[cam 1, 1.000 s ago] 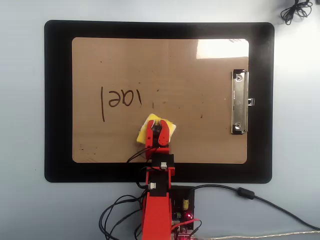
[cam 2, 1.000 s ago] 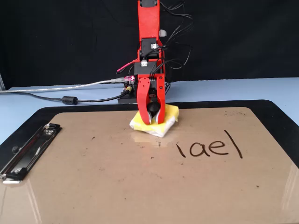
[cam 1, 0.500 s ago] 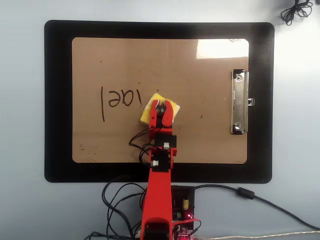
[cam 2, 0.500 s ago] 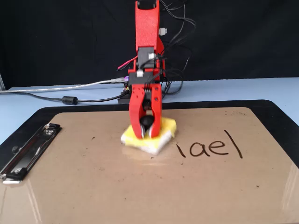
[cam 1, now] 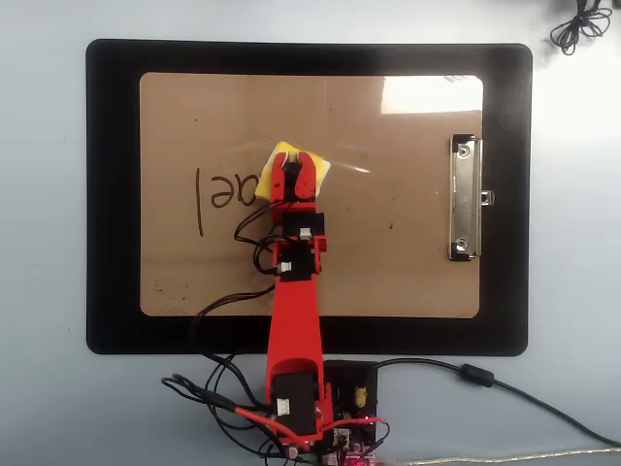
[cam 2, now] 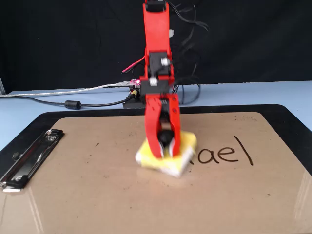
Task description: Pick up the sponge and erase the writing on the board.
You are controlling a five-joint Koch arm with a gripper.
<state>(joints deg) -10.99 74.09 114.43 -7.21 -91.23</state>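
Observation:
The red gripper (cam 1: 294, 167) (cam 2: 165, 148) is shut on the yellow sponge (cam 1: 319, 169) (cam 2: 187, 142) and presses it flat on the tan board (cam 1: 388, 252) (cam 2: 97, 185), near the board's middle. The writing (cam 1: 225, 191) (cam 2: 225, 152) now reads only "ael"; its end nearest the sponge touches the sponge's edge. In the overhead view the letters lie left of the sponge, in the fixed view right of it. The board surface on the sponge's other side carries no letters. The sponge looks slightly blurred in the fixed view.
The board lies on a black mat (cam 1: 107, 194) (cam 2: 292, 117). Its silver clip (cam 1: 466, 199) (cam 2: 27, 158) is at the right edge in the overhead view. The arm's base and cables (cam 1: 320, 408) (cam 2: 131, 95) sit just off the mat. A black cable coil (cam 1: 580, 27) lies top right.

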